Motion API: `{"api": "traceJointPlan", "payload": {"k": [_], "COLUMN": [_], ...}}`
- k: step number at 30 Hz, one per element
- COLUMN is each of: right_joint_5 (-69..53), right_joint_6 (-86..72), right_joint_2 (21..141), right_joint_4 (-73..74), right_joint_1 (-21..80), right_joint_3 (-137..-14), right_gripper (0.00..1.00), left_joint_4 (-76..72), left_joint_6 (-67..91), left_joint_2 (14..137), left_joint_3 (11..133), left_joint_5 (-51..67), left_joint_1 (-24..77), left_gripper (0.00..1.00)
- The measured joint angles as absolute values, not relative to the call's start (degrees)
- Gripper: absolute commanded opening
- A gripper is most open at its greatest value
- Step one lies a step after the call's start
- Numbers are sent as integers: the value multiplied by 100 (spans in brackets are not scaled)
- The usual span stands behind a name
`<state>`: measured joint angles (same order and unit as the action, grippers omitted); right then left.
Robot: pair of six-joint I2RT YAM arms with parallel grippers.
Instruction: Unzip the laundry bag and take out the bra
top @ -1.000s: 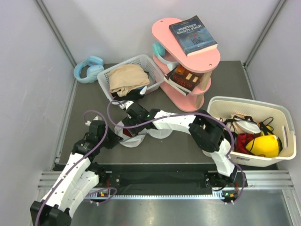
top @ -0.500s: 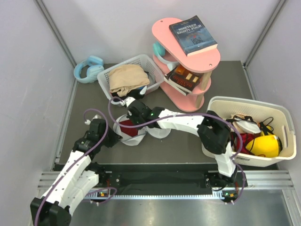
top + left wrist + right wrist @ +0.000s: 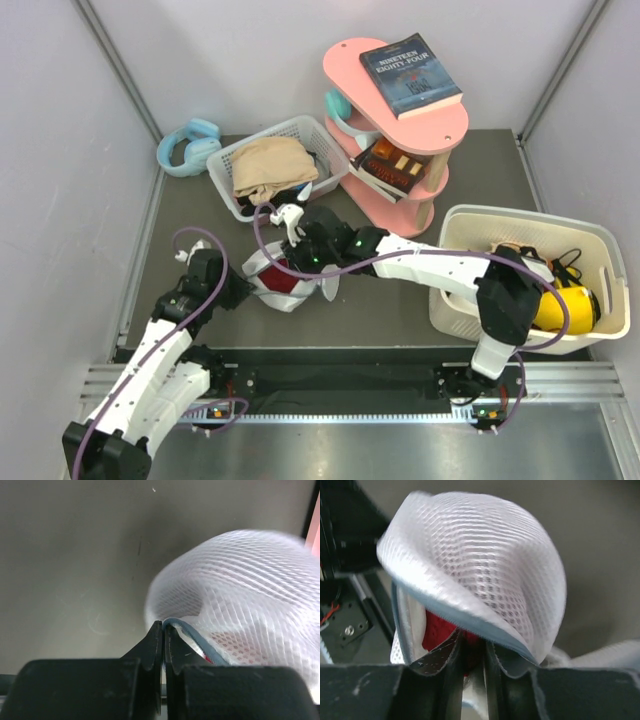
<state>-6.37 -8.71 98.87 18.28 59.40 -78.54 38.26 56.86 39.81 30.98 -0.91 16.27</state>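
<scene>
The laundry bag [image 3: 322, 288], a white mesh pouch with a blue zipper band, lies on the dark table between both arms, its rim gaping. The red bra [image 3: 281, 282] shows inside it. My left gripper [image 3: 243, 286] is shut on the zipper band [image 3: 195, 637] at the bag's left edge; the left wrist view shows the mesh dome [image 3: 250, 590] just beyond my left gripper [image 3: 163, 630]. My right gripper [image 3: 300, 268] reaches into the opening under the lifted mesh flap [image 3: 485, 555], and my right gripper [image 3: 472, 647] is slightly open at the red bra [image 3: 437, 630].
A white slatted basket [image 3: 232, 190] with beige cloth stands behind the bag. A pink shelf [image 3: 440, 120] with books is at the back right. A cream tub [image 3: 470, 222] with a yellow item is at the right. Blue headphones [image 3: 188, 145] lie back left.
The right arm has stretched out, its elbow swinging right toward the tub. The bag's flap has lifted and more of the red bra shows. The left gripper has kept its hold.
</scene>
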Motion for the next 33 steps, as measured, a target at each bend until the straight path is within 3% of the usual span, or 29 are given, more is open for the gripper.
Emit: {"api": "traceJointPlan", "payload": {"k": [7,11,14,15,16,19,20,27,33], "right_joint_5": [-1197,-1273,-1273,-1273,-1258,-1116,-1024,-565,-598], "right_joint_6": [-921,-969,-1011,-1009,-1011,-1022,-1037,-1026,-1079], "right_joint_2": [10346,10659,10820,10866,10916,11032,11052,10868,9773], "right_joint_4": [1691,1540,1538,1529,1511,1479,1485,1562,1586], "right_joint_1": [6064,6095,6095,6095,6095,6097,6097,6097,6075], "right_joint_3": [-7349,-7367,-7496,-7550,-7601,-7741,-7778,-7782,-7511], "right_gripper": [25,44,49,44,29,3,0,0,0], "left_joint_4": [3441,3105,2974,2965,2956,2965,2974,3122,3234], "left_joint_6": [5476,5323,5223,5203,5166,5127,5122,5196,5260], "left_joint_2": [4495,4882,4928,4923,4912,4853,4803,4595,4584], "left_joint_3": [3098,3098,3098,3098,3098,3096,3096,3020,3015], "left_joint_5": [325,681,825,845,875,875,873,676,565], "left_joint_1": [1627,1627,1627,1627,1627,1627,1627,1627,1627], "left_gripper": [0,0,0,0,0,0,0,0,0]}}
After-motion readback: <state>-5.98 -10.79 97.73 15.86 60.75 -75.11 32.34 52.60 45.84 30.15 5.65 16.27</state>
